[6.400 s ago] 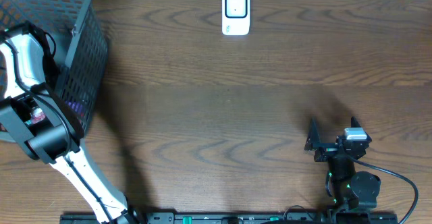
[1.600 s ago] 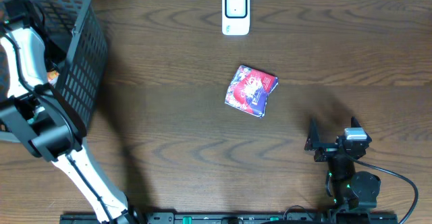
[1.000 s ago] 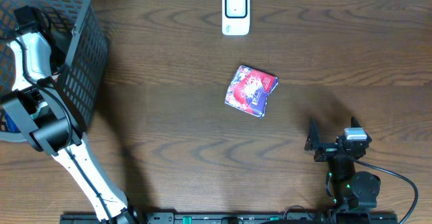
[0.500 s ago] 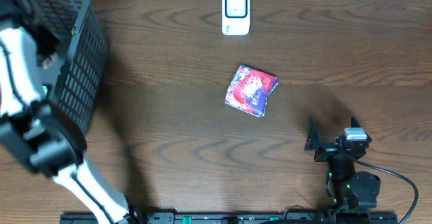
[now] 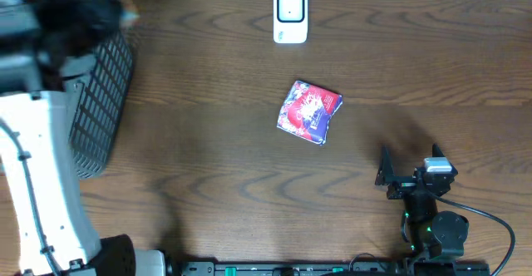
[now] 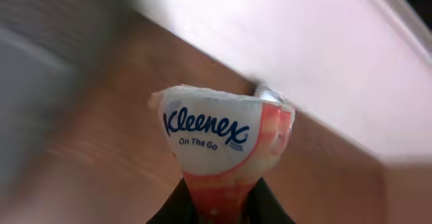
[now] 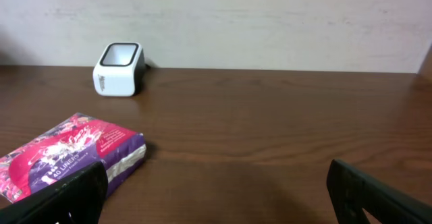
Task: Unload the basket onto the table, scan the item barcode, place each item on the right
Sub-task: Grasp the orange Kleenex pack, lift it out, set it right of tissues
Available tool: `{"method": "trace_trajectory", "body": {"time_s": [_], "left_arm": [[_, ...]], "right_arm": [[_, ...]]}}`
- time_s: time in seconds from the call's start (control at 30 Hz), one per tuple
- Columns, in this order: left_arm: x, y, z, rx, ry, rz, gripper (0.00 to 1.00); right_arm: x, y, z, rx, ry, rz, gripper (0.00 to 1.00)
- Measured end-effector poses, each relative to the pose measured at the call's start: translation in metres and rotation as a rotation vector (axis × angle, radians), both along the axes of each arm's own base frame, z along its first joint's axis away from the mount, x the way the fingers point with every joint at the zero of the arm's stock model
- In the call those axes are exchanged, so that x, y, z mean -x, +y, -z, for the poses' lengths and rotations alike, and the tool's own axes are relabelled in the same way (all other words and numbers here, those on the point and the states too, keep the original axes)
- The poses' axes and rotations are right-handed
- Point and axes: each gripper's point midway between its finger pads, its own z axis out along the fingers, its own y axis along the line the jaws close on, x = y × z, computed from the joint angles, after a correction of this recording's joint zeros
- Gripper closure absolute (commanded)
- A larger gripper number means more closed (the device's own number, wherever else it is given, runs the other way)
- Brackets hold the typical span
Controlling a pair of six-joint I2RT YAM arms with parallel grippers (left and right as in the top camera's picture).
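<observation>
Pinched low by closed left gripper (image 6: 219, 207): orange-and-white Kleenex tissue pack (image 6: 226, 140), ready for far white box scanner (image 5: 290, 15); right gripper (image 7: 216, 191) gaping, idle.

Soft packets: two – purple-red packet (image 5: 309, 111), Kleenex packet (image 6: 223, 136).
Scanner (image 5: 290, 15): one.
Mesh basket (image 5: 104, 93): one.
Robot arms: two – left arm (image 5: 37, 184), right arm (image 5: 428, 205).
Grippers: two – left gripper (image 6: 219, 210), right gripper (image 7: 214, 190).
Fingers (image 7: 67, 190) per gripper: two.
Worktop (image 5: 208, 168): one.
</observation>
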Motion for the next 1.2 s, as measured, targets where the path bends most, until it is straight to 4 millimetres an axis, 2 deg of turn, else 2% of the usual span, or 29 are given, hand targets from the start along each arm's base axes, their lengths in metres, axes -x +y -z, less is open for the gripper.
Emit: {"method": "trace_trajectory", "body": {"time_s": [0.17, 0.3, 0.43, 0.6, 0.8, 0.83, 0.9, 0.97, 1.03, 1.2], "left_arm": [[0.007, -0.106, 0.020, 0.019, 0.070, 0.268, 0.93], [0.009, -0.187, 0.047, 0.013, 0.115, 0.459, 0.93], [0.007, -0.257, 0.095, -0.025, 0.186, 0.589, 0.93], [0.009, -0.326, 0.162, -0.042, 0.285, 0.670, 0.93], [0.019, -0.381, 0.238, -0.041, 0.404, 0.701, 0.92], [0.021, -0.386, 0.248, -0.043, 0.423, 0.701, 0.85], [0.026, -0.395, 0.265, -0.049, 0.450, 0.707, 0.64], [0.032, -0.401, 0.275, -0.054, 0.474, 0.709, 0.45], [0.036, -0.404, 0.278, -0.053, 0.484, 0.711, 0.36], [0.034, -0.406, 0.277, -0.046, 0.478, 0.709, 0.34]], "right_arm": [[0.000, 0.000, 0.000, 0.000, 0.000, 0.000, 0.01], [0.000, 0.000, 0.000, 0.000, 0.000, 0.000, 0.01], [0.000, 0.000, 0.000, 0.000, 0.000, 0.000, 0.01], [0.000, 0.000, 0.000, 0.000, 0.000, 0.000, 0.01], [0.000, 0.000, 0.000, 0.000, 0.000, 0.000, 0.01], [0.000, 0.000, 0.000, 0.000, 0.000, 0.000, 0.01], [0.000, 0.000, 0.000, 0.000, 0.000, 0.000, 0.01], [0.000, 0.000, 0.000, 0.000, 0.000, 0.000, 0.01], [0.000, 0.000, 0.000, 0.000, 0.000, 0.000, 0.01], [0.000, 0.000, 0.000, 0.000, 0.000, 0.000, 0.01]]}}
